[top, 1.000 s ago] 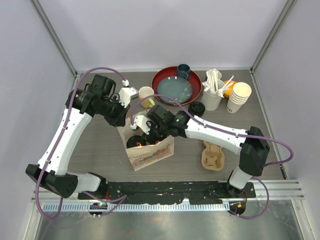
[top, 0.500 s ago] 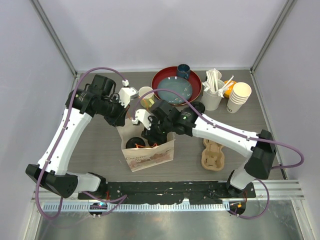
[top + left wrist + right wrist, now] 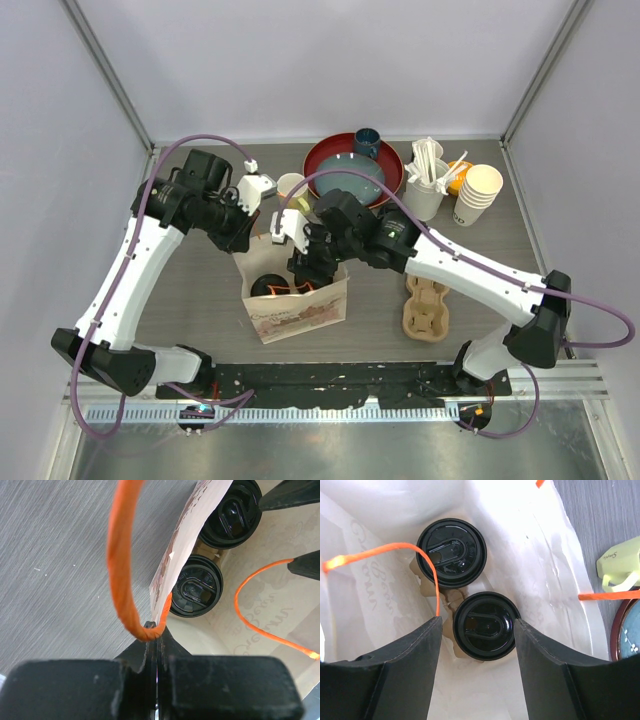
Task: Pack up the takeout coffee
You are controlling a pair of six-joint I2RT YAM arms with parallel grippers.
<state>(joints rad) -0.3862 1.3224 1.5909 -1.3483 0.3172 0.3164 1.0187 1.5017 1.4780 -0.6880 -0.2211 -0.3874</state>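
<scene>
Right wrist view looked straight down into the white paper bag, where both takeout coffees sat. The far cup and the near cup each showed only a black lid. They stood side by side, almost touching, in a brown cardboard carrier on the bag's floor. The right gripper hung above the near cup with its fingers spread wide, one on either side of the lid and clear of it, gripping nothing. That released stance over a cup sitting level in its holder read as a placement finished, not a grasp beginning.

Left wrist view explained why the bag stood open. The left gripper was clenched on the bag's rim at the root of an orange twisted handle, its jaws pressed flat together on the paper. Pulling that wall outward held the mouth wide, giving the other arm room to work without folding the paper in.

From the top external camera, the bag stood between the two arms, with a spare carrier off to its right and a pale yellow mug just behind it. The packing looked essentially done. What remained was for the right arm to lift clear, minding the loose handle loop draped across the opening beside its finger.
</scene>
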